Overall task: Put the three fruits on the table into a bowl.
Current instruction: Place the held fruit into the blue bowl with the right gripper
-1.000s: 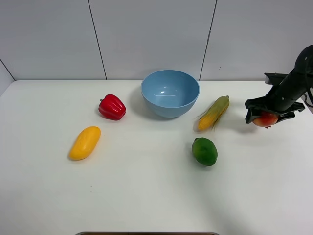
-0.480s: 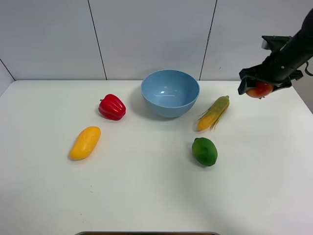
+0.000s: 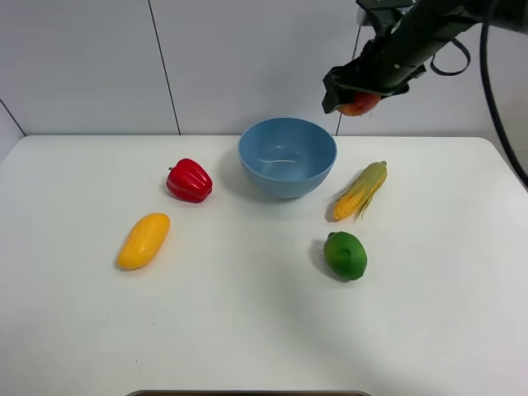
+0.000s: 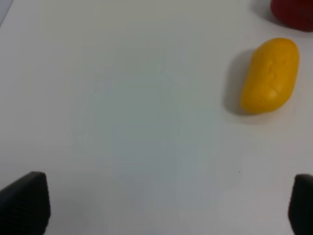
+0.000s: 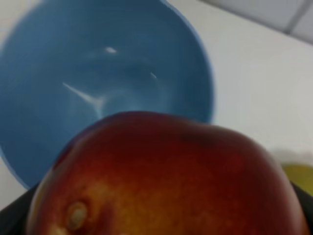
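My right gripper is shut on the red-yellow apple-like fruit, holding it in the air above and just right of the light-blue bowl. In the right wrist view the fruit fills the foreground with the empty bowl beyond it. The green lime-like fruit lies on the white table in front of the bowl. The yellow-orange mango lies at the left, also seen as the mango in the left wrist view. My left gripper is open, its fingertips over bare table, apart from the mango.
A red bell pepper sits left of the bowl. A corn cob with green husk lies right of the bowl, under the raised right arm. The pepper's edge shows in the left wrist view.
My right arm has lifted the apple-like fruit from low at the table's right side, up and leftward to above the bowl's right rim. Everything else stayed put.
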Tool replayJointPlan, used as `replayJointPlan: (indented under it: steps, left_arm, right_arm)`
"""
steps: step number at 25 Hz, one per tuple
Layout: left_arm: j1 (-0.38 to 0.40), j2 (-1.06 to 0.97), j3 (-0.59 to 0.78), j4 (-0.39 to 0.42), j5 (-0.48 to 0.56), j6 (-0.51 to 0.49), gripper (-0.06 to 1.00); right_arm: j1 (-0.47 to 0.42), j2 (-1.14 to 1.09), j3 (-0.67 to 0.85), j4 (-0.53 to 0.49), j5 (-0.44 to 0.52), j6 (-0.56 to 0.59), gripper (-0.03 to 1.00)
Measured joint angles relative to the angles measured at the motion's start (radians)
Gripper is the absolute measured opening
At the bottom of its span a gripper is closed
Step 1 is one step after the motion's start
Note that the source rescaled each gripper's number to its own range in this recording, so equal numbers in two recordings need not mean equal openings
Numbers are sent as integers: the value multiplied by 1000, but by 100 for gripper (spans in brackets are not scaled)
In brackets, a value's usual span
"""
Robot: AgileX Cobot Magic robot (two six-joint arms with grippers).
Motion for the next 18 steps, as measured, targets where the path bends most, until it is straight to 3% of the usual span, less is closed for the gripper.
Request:
replayJointPlan:
  steps: [9,18]
  left_arm:
    - [0,0,0,0,0,0,100]
    - [0,0,0,0,0,0,100]
  right_arm:
    - [56,150,-2,64,-149,4,29]
    - [56,243,-2,78,-187,-4,29]
